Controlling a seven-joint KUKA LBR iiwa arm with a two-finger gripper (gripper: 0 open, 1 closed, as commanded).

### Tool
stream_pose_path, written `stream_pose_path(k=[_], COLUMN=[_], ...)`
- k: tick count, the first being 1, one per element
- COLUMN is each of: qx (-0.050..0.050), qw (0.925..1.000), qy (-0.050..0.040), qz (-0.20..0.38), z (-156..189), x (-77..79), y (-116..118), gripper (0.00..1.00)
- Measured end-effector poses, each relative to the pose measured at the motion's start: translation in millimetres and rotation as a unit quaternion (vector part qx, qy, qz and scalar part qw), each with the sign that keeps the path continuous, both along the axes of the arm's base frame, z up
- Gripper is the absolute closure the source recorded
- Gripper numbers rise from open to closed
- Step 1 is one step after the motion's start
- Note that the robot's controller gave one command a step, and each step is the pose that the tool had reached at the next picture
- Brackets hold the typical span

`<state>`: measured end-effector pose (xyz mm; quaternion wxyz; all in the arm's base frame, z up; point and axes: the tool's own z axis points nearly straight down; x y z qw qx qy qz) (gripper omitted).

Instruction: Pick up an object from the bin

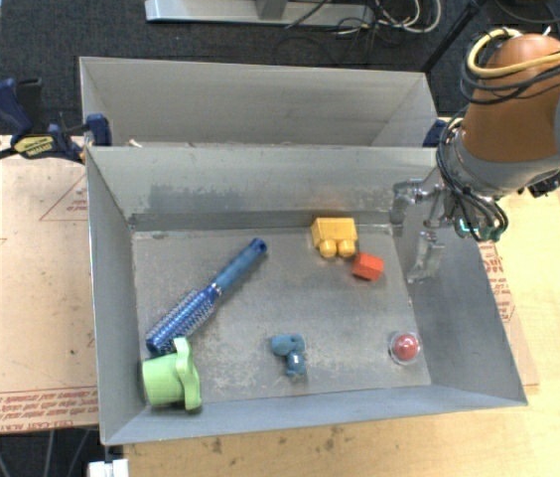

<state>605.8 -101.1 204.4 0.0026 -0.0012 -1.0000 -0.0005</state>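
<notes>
Orange block (366, 266) lies on the bin's floor toward the right, close under the back wall. It is a small, squat, hard-edged chunk, matte and slightly skewed to the walls, and too stubby for me to call a long axis. Just beside it, up and to the left, is a yellow block (334, 237), smooth plastic with two rounded knobs facing the front.

The gripper (417, 232) hangs just to the right of the orange block, over the foot of the bin's right slope. Its two metal fingers stand apart with nothing between them, and they are not round the block. The arm (513, 107) comes in over the right rim, its bulky orange cover sitting above the bin's back right corner with the wrist pointing down.

Nearer the front on the right is a red ball under a clear dome (404, 347). A small blue lumpy piece (288, 354) lies at front centre. On the left, a blue brush (206, 296) with a bristled head runs diagonally, handle toward the back right, head by a light green cup (171, 376) in the front left corner of the grey metal bin (111, 266).
</notes>
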Motion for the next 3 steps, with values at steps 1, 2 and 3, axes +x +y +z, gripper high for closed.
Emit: stream_pose_path(k=[1, 2, 3], qx=[0.001, 0.000, -0.002], qw=[0.9873, 0.9872, 0.9839], qy=[-0.0037, -0.0058, -0.0083], qz=[0.159, 0.159, 0.178], z=[-125, -121, 45], x=[40.1, 41.4, 8.1], y=[15, 14, 12], gripper=[0.00, 1.00, 1.00])
